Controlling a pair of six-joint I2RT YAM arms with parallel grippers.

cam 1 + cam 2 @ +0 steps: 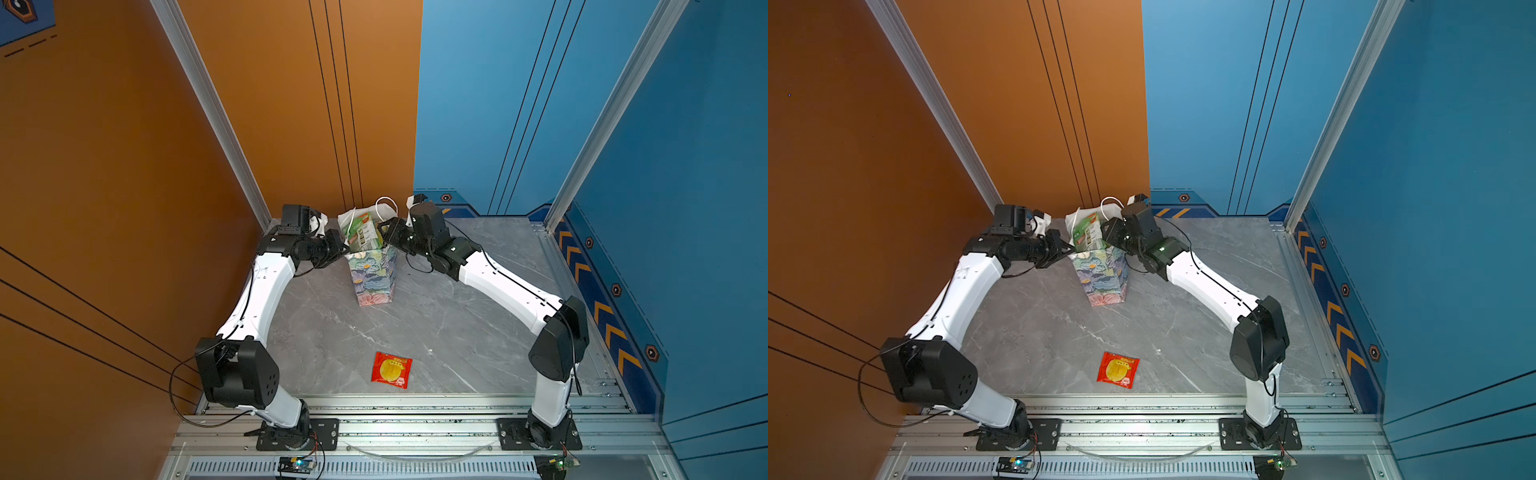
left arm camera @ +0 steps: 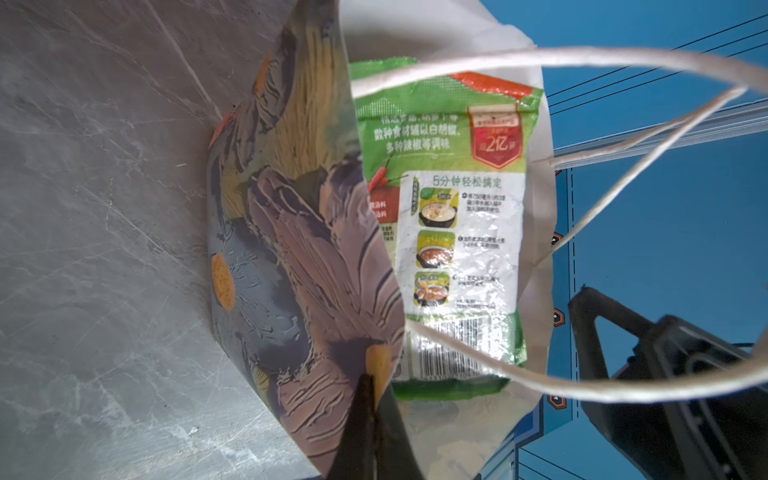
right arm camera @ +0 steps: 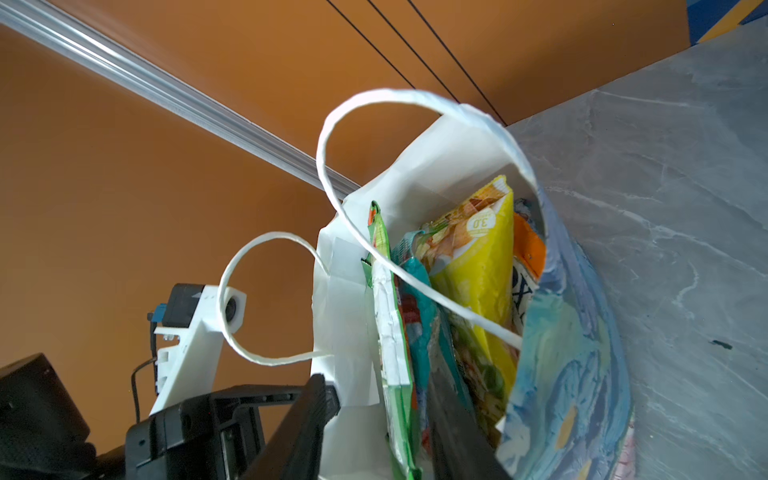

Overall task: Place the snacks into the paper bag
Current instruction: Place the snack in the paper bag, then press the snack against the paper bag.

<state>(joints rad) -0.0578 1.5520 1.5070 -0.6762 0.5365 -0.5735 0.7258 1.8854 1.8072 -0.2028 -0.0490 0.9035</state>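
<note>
Left claw [image 1: 344, 249] – clamped tight on rim of tall floral-print paper bag [image 1: 374, 276] | bag upright between the claws, green plastic pouch [image 1: 363, 232] poking from its top | right claw [image 1: 385, 232] – jaws partly apart, astride bag wall and pouch | flat red-yellow sachet [image 1: 391, 369] on grey marble bench [image 1: 457, 332], well apart from both claws

A robot lab test cell: a grey marble-look table [image 1: 457, 332] with orange panels [image 1: 104, 166] and blue panels [image 1: 685, 166] behind it, and aluminium rails [image 1: 415, 428] along its front edge carrying two bolted-down robot arms [image 1: 257, 299].
</note>
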